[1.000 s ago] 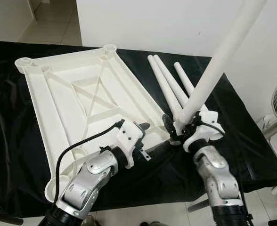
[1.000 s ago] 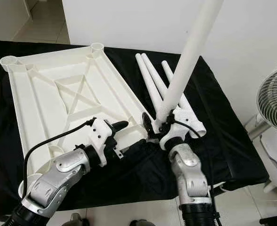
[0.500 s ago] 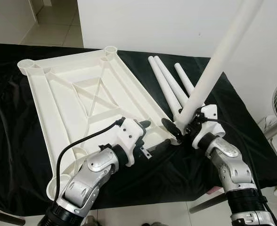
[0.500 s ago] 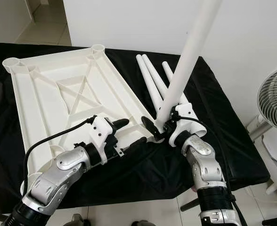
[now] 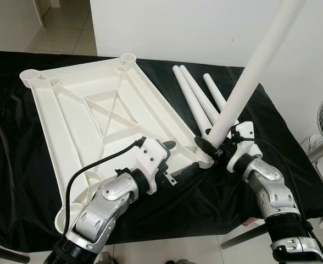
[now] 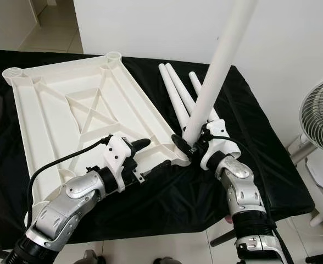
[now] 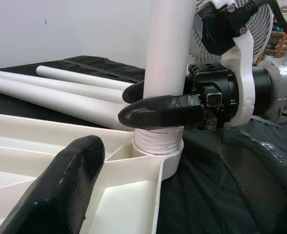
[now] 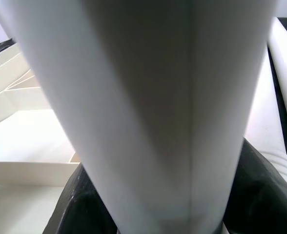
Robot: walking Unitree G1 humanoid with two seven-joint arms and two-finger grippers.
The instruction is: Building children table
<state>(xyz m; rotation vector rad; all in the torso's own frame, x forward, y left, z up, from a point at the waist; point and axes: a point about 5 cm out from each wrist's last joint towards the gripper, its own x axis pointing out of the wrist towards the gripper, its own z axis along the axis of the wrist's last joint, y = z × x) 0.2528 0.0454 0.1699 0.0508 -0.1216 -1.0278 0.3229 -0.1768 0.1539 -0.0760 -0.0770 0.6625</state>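
The white ribbed panel (image 5: pixel 90 121) lies underside up on a black cloth (image 5: pixel 7 159) over the tabletop. A white leg (image 5: pixel 249 77) stands upright, its threaded end in the panel's near right corner socket (image 7: pixel 155 151). The right gripper (image 5: pixel 212 149) has its fingers clenched around the leg's base. The left gripper (image 5: pixel 178 159), fingers spread apart, hovers just beside that corner. Three spare legs (image 5: pixel 197 99) lie beside the panel. A fan (image 6: pixel 321 118) stands by the white wall.
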